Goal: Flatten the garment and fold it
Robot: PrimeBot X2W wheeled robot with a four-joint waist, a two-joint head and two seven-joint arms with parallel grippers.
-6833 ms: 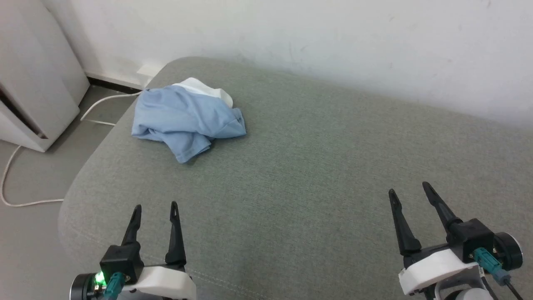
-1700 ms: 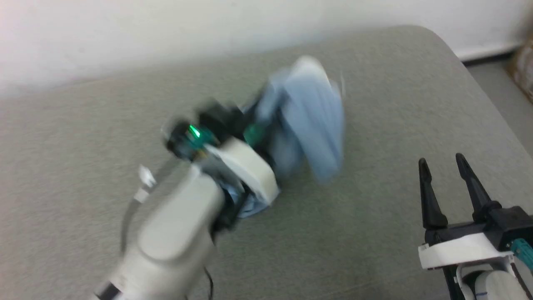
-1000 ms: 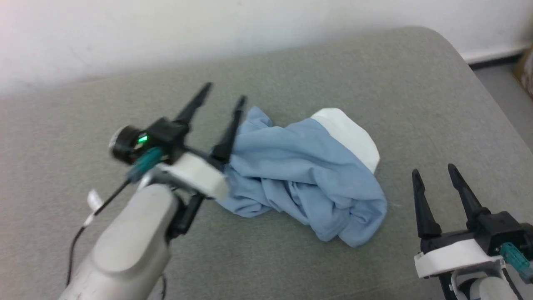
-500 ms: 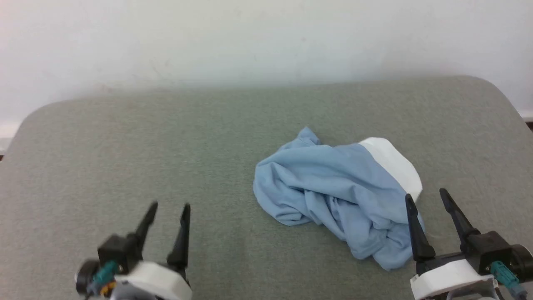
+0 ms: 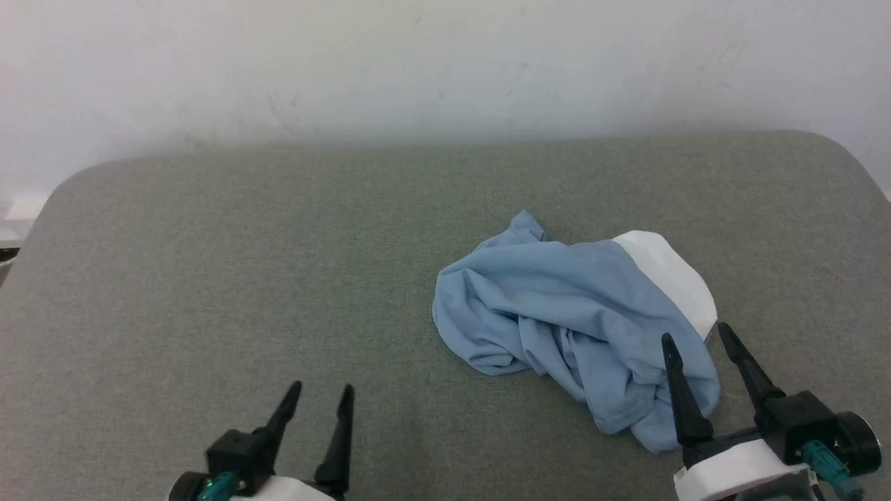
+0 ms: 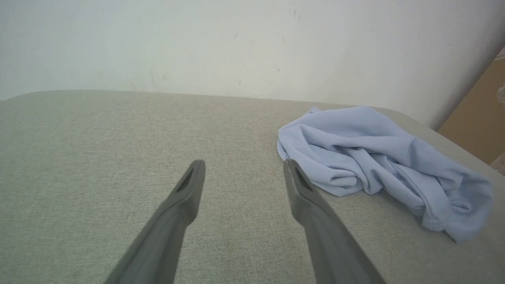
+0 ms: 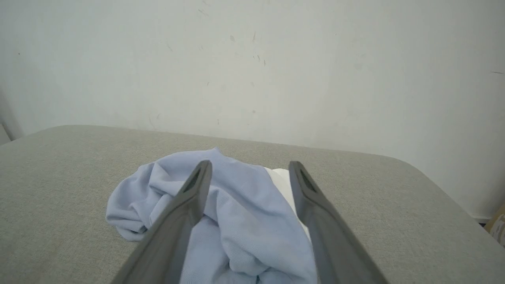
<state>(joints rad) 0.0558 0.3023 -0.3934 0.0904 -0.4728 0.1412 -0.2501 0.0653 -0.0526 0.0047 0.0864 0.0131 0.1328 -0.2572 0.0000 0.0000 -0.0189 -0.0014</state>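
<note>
The garment [image 5: 557,313] lies crumpled, softly creased, right of centre on the woven grey-green cushion [image 5: 209,278]. The head view shows its smooth white collar part [image 5: 672,278]; blue folds cover it in the left wrist view. Left gripper [image 5: 321,387] and right gripper [image 5: 696,332]: jaws spread, the right above the garment's near end.

1. The garment [image 5: 557,327] is lying on the cushion [image 5: 243,264], right of centre.
2. The wall [image 5: 445,62] is standing behind the cushion.
3. The left gripper [image 5: 321,387] is sitting near left, well apart from the garment.
4. The right gripper [image 5: 697,333] is sitting at the garment's near right edge, possibly above it.
</note>
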